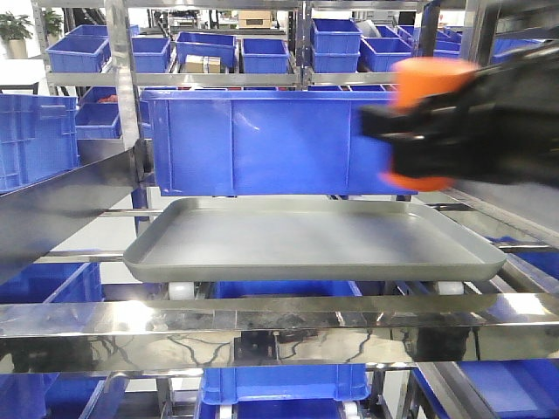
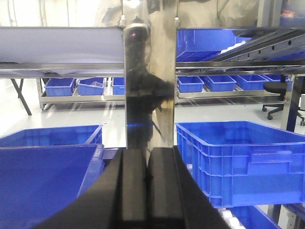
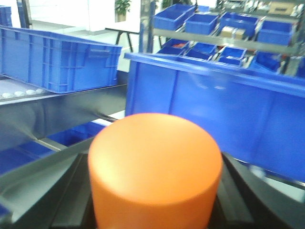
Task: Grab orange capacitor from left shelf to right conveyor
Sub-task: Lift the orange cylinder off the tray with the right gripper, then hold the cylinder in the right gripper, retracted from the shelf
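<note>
Right tool (image 1: 407, 131) clamped on orange capacitor (image 3: 155, 171), in air above right end of grey tray (image 1: 306, 240) on left shelf (image 1: 262, 319); left tool (image 2: 145, 191) fingers pressed together.

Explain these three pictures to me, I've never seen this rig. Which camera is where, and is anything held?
This is a two-armed robot facing a steel shelf. The front camera shows the shelf's grey tray with nothing in it, a large blue bin behind, and at right the blurred right gripper clamped on the orange capacitor, in the air. The right wrist camera looks along that gripper at the capacitor's top. The left wrist camera shows the left gripper shut, holding nothing, facing a steel post.
</note>
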Controlling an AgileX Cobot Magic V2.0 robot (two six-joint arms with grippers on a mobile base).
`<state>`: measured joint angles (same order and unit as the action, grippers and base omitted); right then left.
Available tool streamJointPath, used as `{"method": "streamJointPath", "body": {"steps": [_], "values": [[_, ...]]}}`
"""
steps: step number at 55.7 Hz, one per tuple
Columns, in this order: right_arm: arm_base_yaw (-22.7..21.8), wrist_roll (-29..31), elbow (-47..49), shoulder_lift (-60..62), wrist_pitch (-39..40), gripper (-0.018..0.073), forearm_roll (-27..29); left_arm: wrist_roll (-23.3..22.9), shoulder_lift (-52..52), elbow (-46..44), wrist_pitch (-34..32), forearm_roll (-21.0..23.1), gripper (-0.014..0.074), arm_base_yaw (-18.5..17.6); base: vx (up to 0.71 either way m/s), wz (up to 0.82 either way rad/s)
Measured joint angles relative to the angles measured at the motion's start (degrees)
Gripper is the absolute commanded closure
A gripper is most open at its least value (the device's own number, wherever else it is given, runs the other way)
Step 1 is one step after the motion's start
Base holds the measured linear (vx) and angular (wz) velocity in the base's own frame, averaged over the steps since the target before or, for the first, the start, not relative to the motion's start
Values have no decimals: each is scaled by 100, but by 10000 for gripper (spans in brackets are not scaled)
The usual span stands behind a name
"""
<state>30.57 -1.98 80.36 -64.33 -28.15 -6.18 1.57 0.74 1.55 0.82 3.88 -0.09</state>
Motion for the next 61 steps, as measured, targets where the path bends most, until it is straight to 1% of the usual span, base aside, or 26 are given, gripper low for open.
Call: {"method": "streamJointPath", "body": {"steps": [4,10,24,38,52,61], "values": [[0,0,-30,310,-328,216,-41,0,0,0,0,0,603,0,0,0],[0,-12,-358,820,-482,216,-56,0,0,0,0,0,603,0,0,0],[0,-17,-1853,2184,-575,216,-79,0,0,0,0,0,603,0,0,0],[0,-17,-2994,3450,-700,216,-79,0,0,0,0,0,603,0,0,0],[0,-17,-3861,4126,-1118,216,-79,0,0,0,0,0,603,0,0,0],[0,-17,-4111,4189,-1190,216,-79,0,0,0,0,0,603,0,0,0]]}}
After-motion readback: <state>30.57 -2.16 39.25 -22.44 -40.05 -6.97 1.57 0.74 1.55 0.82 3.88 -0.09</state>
